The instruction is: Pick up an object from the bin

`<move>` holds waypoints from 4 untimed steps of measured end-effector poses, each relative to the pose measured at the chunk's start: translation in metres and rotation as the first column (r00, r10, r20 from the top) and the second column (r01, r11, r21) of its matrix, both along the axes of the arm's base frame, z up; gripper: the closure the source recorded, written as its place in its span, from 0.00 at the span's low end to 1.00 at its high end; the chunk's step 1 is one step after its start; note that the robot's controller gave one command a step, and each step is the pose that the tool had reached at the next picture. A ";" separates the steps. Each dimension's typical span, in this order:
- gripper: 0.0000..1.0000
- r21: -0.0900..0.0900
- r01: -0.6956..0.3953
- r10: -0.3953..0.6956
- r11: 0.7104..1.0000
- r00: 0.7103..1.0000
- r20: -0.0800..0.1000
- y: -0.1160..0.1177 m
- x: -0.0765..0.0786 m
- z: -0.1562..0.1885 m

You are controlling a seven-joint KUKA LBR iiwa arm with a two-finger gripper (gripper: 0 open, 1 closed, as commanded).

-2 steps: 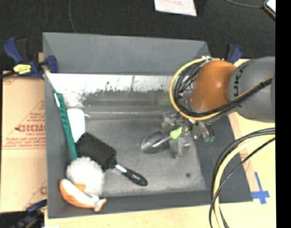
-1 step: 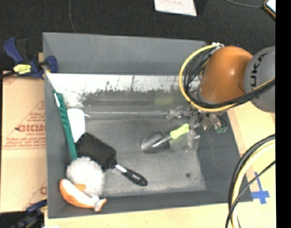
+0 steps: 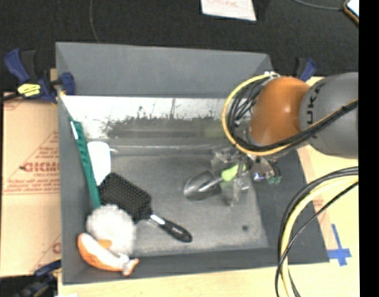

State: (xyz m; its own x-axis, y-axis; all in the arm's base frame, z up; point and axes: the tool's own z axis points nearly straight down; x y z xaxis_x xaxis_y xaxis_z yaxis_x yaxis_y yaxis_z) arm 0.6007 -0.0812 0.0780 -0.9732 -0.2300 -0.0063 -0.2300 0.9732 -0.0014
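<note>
The pincer (image 3: 237,179) hangs low over the right-centre of the bin (image 3: 158,67) floor, under the arm's orange cover (image 3: 279,110). I cannot tell whether it is spread or pressed together. Just to its left, touching or nearly so, lies a grey, shiny, rounded object (image 3: 200,185), the nearest candidate for the pick. A small yellow-green piece (image 3: 228,174) sits right at the pincer (part of that object or a separate item, I cannot say). The main risk, as I judge it, is a glancing grip. The grey thing looks smooth and curved and lies off to one side, not centred beneath, so closing here may squeeze it out sideways or catch only the green piece. The bin's right wall is near, and the looped cables (image 3: 234,113) could brush the rim if the arm shifts. Well apart at lower left, a black hairbrush (image 3: 128,197), a white fluffy ball (image 3: 112,225) and a green comb (image 3: 85,159) pose no interference.
</note>
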 end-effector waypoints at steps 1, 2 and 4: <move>0.00 -0.013 -0.344 0.344 0.939 0.939 0.019 -0.006 0.033 -0.006; 1.00 0.000 -0.003 0.003 1.000 1.000 0.006 -0.001 0.002 0.001; 1.00 -0.001 -0.002 0.002 1.000 1.000 0.007 -0.001 0.002 0.002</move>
State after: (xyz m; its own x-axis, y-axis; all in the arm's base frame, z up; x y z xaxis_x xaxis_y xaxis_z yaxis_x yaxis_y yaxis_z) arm 0.6029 -0.0823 0.0799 -0.9726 -0.2321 -0.0131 -0.2321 0.9727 -0.0036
